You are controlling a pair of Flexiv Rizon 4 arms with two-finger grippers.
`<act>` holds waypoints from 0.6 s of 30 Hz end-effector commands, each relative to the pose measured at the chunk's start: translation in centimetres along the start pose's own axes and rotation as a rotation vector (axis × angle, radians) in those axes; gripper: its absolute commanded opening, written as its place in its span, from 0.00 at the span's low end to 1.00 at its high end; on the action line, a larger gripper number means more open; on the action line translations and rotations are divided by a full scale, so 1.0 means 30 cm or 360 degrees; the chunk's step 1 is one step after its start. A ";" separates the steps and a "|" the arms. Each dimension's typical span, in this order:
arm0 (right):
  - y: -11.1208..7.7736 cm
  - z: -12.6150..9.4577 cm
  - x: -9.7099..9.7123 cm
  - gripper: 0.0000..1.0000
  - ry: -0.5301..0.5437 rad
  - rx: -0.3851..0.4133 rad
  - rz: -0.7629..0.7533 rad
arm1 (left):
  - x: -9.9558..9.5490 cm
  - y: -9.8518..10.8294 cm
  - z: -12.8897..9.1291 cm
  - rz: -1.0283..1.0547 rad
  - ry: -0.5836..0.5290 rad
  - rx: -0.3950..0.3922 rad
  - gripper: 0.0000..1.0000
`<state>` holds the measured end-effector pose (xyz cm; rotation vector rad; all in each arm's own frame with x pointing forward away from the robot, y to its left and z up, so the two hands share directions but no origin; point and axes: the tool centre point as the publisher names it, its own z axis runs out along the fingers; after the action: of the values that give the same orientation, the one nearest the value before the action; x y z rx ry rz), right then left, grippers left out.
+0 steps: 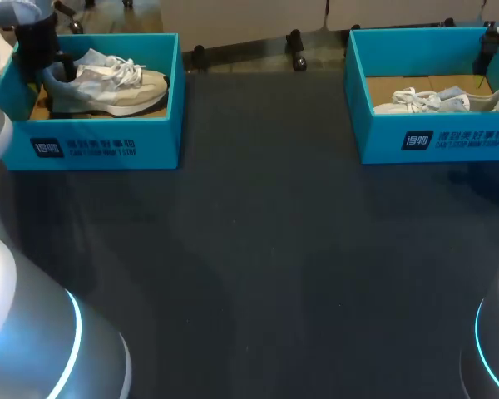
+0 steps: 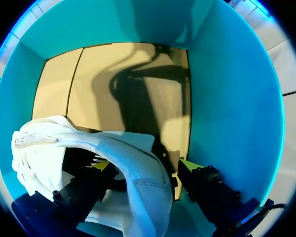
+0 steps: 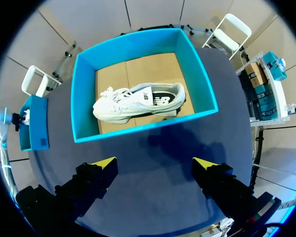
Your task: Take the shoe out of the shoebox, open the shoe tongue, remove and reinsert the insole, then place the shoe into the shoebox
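- Head view: the left shoebox sits at the upper left of the frame and the right shoebox at the upper right. They stand well apart on the dark table.
- A pale shoe, the left shoe, lies inside the left shoebox with its heel toward the frame's left edge. The left arm comes down into that box at the heel.
- A white shoe, the right shoe, lies on its side on the cardboard floor of the right shoebox, laces toward the frame's middle.
- Left wrist view: the left gripper is inside the teal box. Its fingers are spread and straddle the shoe's heel wall, one yellow tip on each side. A dark gap shows between the shoe and the finger on the outer side.
- Right wrist view: the right gripper hangs over bare table just short of the right shoebox. Its fingers are spread wide and hold nothing.
- Ahead of that gripper, the right shoe lies lengthwise across the box floor.
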<state>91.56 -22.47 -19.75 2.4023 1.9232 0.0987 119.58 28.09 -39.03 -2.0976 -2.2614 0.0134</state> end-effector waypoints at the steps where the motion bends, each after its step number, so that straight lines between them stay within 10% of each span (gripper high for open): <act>1: -0.003 0.000 0.001 1.00 -0.0001 -0.0003 0.0003 | 0.027 0.047 -0.002 0.0000 -0.0022 0.0074 0.80; 18: -0.003 0.000 0.001 1.00 -0.0001 -0.0003 0.0003 | 0.015 0.071 0.005 0.0003 -0.0005 0.0075 0.69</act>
<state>91.56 -22.47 -19.75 2.4024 1.9231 0.0987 120.28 28.88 -38.47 -2.1244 -2.2821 -0.0134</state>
